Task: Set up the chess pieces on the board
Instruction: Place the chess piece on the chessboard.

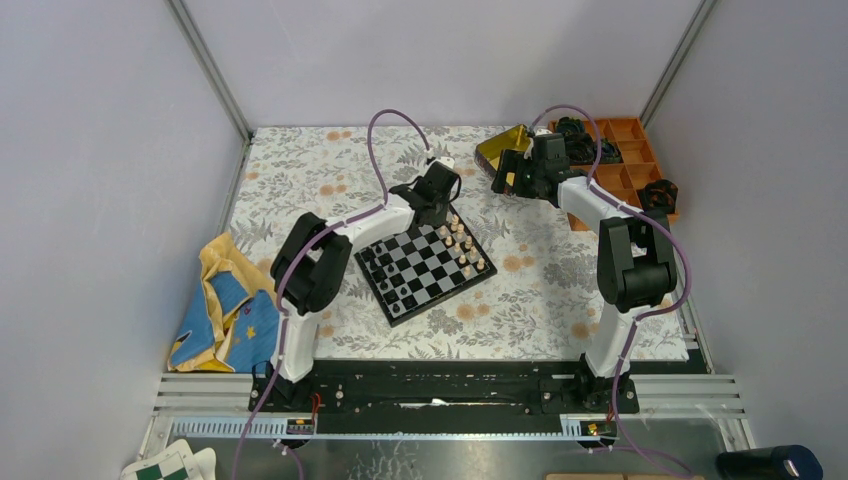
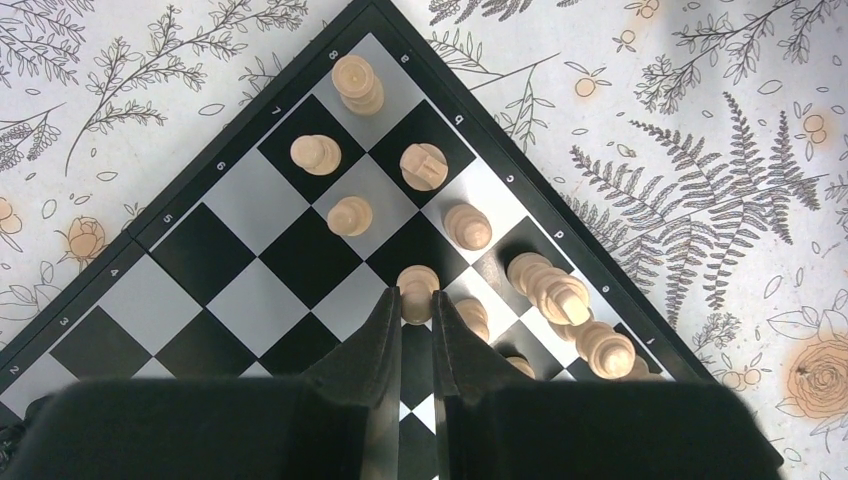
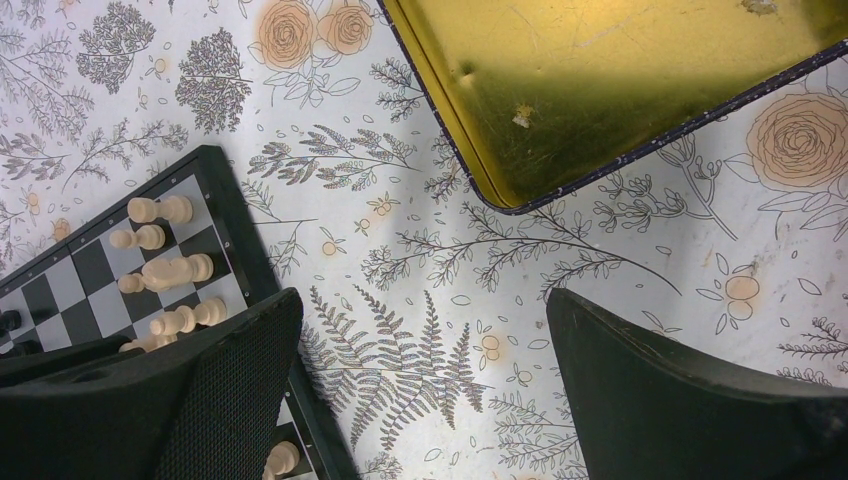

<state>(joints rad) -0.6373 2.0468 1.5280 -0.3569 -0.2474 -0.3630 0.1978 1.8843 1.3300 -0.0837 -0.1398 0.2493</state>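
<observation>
The black-and-grey chessboard [image 1: 425, 270] lies mid-table, turned diagonally. Light tan pieces [image 1: 462, 245] stand along its far right side, black pieces [image 1: 385, 280] along its near left side. My left gripper [image 2: 417, 300] hangs over the tan rows with its jaws shut on a light tan pawn [image 2: 417, 284] above a board square [image 2: 340, 165]. Several more tan pieces [image 2: 352, 82] stand around it. My right gripper [image 3: 425, 330] is wide open and empty over the floral cloth, between the board's corner [image 3: 230, 200] and the gold tin [image 3: 600, 80].
The gold tin [image 1: 503, 148] lies at the back beside my right gripper [image 1: 520, 170]. An orange compartment tray [image 1: 625, 165] with bulky black objects stands back right. A yellow-and-blue cloth [image 1: 225, 305] lies at the left. A green-and-white checkered item [image 1: 170, 465] sits at the bottom left.
</observation>
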